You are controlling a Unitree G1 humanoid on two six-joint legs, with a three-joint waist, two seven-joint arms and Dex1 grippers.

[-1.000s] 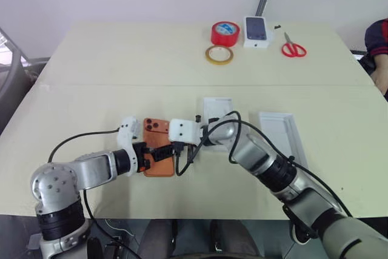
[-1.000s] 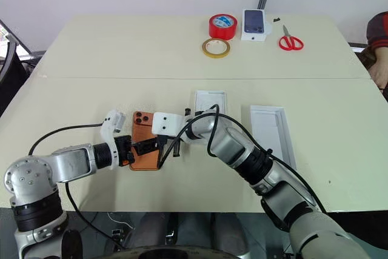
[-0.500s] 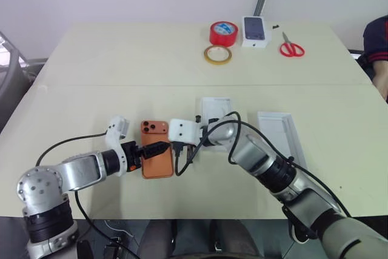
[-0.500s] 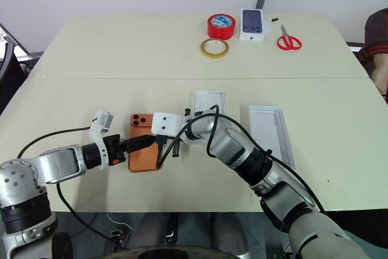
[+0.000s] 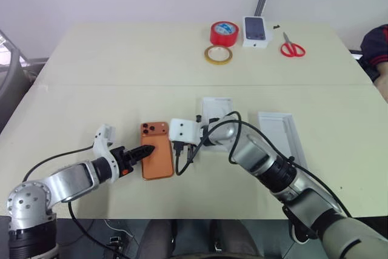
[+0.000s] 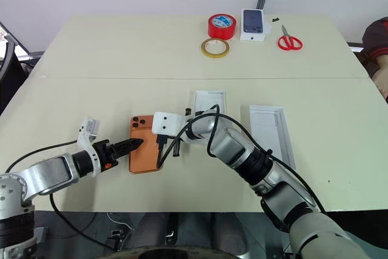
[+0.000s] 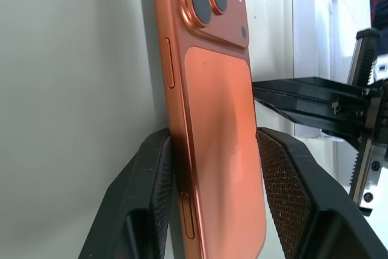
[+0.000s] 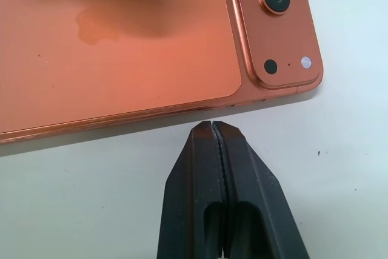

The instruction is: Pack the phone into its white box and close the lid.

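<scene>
Lower centre, the slim orange smartphone (image 5: 156,157) lies back-up, long axis toward the far edge, lenses farthest, left gripper (image 7: 212,168) over its back, right gripper (image 8: 218,144) pressed closed alongside, shallow white cardboard tray (image 5: 281,134) holding nothing

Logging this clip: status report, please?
Left hand over phone, fingers at its back. Right hand shut beside it. Phone flat on table, unpacked.

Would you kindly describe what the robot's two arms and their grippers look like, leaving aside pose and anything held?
Both arms are silver-grey metal cylinders with black joint rings and loose black cables. The left gripper has black fingers with textured pads, an orange detail and a white wrist block. The right gripper has smooth black fingers below a white boxy housing.
</scene>
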